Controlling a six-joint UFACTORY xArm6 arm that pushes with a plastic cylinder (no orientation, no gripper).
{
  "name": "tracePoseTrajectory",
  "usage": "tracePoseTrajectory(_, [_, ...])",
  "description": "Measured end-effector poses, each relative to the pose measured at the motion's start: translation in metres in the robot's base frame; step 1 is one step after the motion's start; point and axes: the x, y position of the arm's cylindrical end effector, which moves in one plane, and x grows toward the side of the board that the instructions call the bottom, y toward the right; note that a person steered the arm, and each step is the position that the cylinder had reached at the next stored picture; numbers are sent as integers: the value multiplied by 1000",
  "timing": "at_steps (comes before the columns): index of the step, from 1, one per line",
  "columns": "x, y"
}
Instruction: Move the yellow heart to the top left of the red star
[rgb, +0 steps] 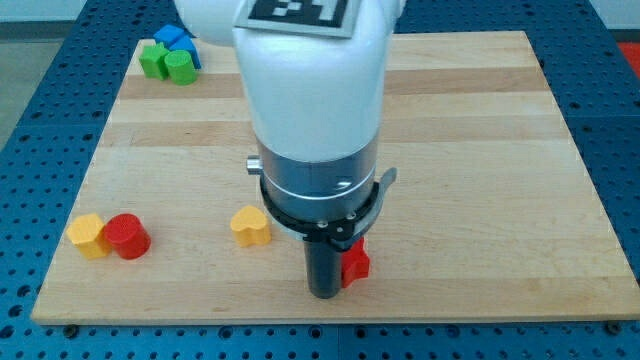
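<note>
- The arm (315, 90) fills the middle of the view, a big white body with a grey and black collar, ending in a short dark rod that comes down near the board's bottom edge.
- My tip (324, 294) sits at the rod's lower end, just to the view's left of the red star (355, 261); rod and star look to be touching, though I cannot tell for sure. There are no jaws here, only the bare rod, and it holds nothing.
- The red star is partly hidden by the rod, and only a narrow strip of board lies below it before the bottom edge.
- The yellow heart (250, 226) lies well to the view's left of the tip and a little higher, apart from rod and star, with bare wood around it.
- Further left, near the left edge, a yellow block (88, 235) and a red round block (127, 236) sit side by side, touching.
- At the top left corner, green blocks (166, 63) and two blue blocks (177, 40) cluster tight together.
- The wooden board (480, 140) lies bare over its whole right half, from top edge to bottom.
</note>
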Motion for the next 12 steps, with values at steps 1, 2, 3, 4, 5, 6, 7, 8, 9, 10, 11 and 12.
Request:
tracePoseTrajectory(1, [9,-15])
tracePoseTrajectory(2, [8,-58])
tracePoseTrajectory(3, [-20,-102])
tracePoseTrajectory(4, [-61,-114])
tracePoseTrajectory(5, [-73,-118])
tracePoseTrajectory(6, [-73,-96])
tracePoseTrajectory(7, [-71,-58])
tracePoseTrajectory(8, [-71,-21])
tracePoseTrajectory(9, [-74,-16])
tracePoseTrajectory(10, [-100,-16])
tracePoseTrajectory(11, [-124,-4])
tracePoseTrajectory(12, [-120,46])
